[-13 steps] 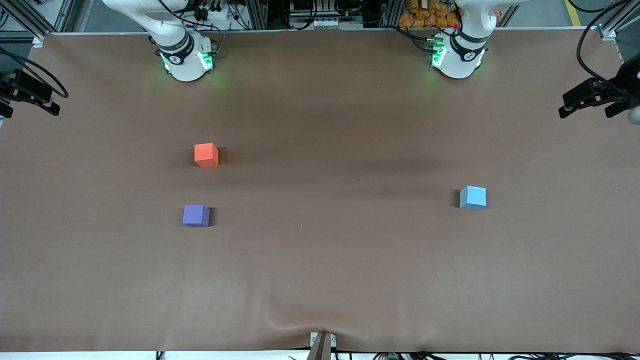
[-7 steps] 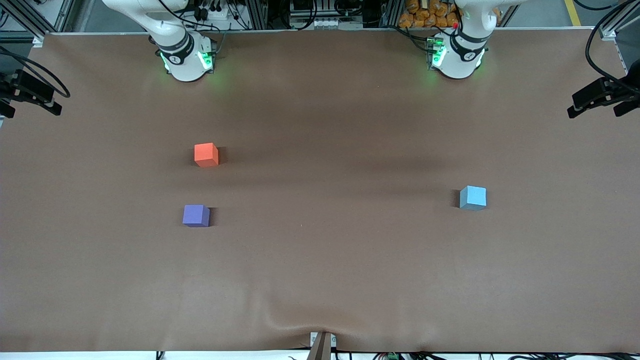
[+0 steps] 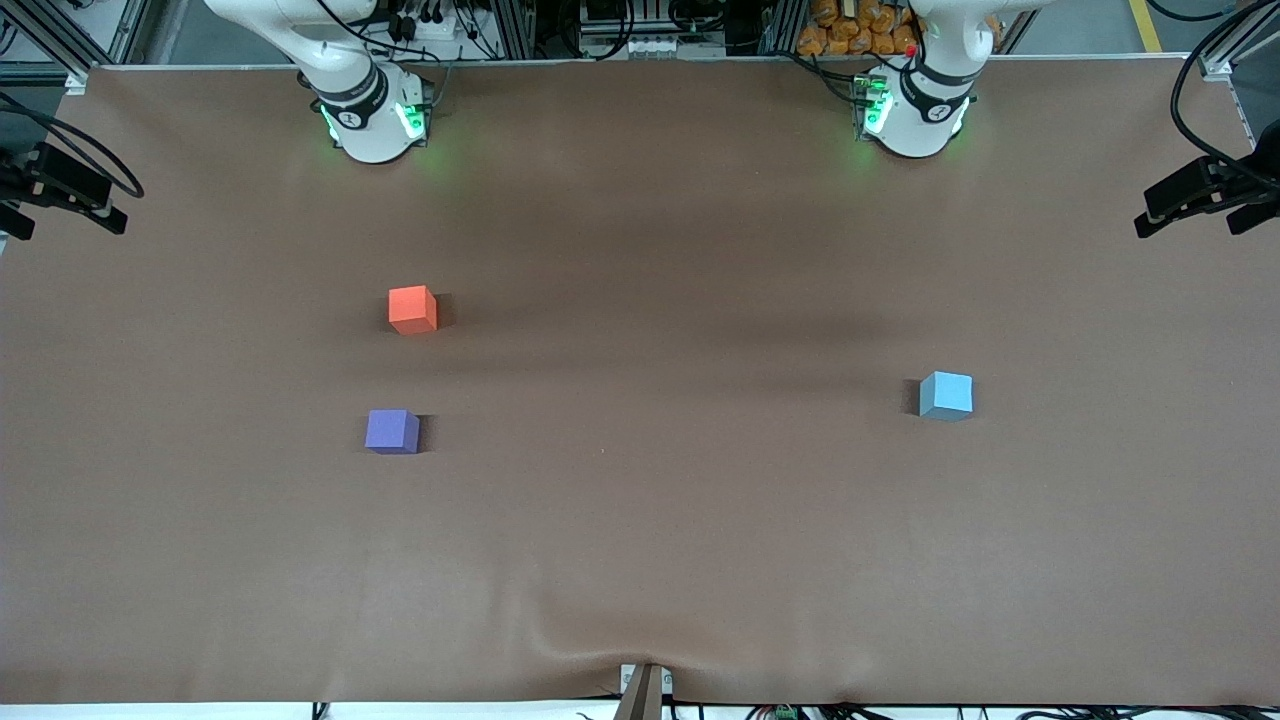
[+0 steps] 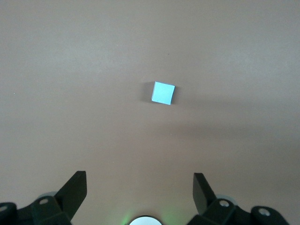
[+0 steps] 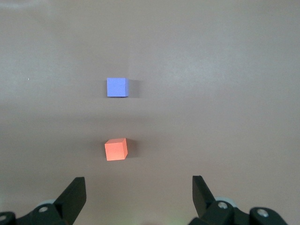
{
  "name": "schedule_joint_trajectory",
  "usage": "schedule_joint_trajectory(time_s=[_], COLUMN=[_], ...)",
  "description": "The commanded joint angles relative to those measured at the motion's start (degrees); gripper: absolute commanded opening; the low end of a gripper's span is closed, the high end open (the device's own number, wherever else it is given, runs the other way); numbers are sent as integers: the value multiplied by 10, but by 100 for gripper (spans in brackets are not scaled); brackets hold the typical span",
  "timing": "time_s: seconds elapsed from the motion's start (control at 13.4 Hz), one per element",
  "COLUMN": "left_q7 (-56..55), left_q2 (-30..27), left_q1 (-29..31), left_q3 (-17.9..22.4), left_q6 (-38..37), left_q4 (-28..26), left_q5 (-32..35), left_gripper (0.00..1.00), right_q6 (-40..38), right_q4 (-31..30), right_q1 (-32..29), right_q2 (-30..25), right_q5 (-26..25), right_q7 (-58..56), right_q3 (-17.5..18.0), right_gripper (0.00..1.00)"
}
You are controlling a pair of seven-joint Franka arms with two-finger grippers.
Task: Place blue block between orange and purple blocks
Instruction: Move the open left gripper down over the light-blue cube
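The sky-blue block sits alone on the brown table toward the left arm's end; it also shows in the left wrist view. The orange block and the purple block sit toward the right arm's end, with the orange one farther from the front camera and a bare gap between them. Both show in the right wrist view, orange and purple. My left gripper is open and empty, high over the table short of the blue block. My right gripper is open and empty, high over the table short of the orange block.
The brown cloth-covered table has a wrinkle at its near edge. The two arm bases stand along the table's edge farthest from the front camera. Black hardware with cables shows at each end edge.
The black hardware at the left arm's end edge of the front view shifted slightly outward. The three blocks have not moved.
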Motion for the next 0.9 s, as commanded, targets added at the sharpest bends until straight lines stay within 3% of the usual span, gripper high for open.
schedule_joint_trajectory(time_s=[0.0, 0.37, 0.6, 0.82], left_q7=[1, -16, -16, -16], left_q2=[2, 4, 4, 6], left_q1=[3, 0, -2, -3], left_q3=[-3, -8, -10, -20], left_q6=[-4, 4, 73, 218], left_q4=[3, -31, -119, -245], left_q5=[1, -1, -1, -5], left_gripper=[100, 100, 100, 100], right_q6=[2, 14, 12, 7], right_q4=[13, 20, 20, 20], right_q1=[5, 39, 46, 85], right_q2=[9, 17, 17, 17], right_q5=[6, 5, 8, 6], right_q7=[1, 1, -1, 1], right_q3=[-1, -1, 1, 0], right_gripper=[100, 100, 100, 100])
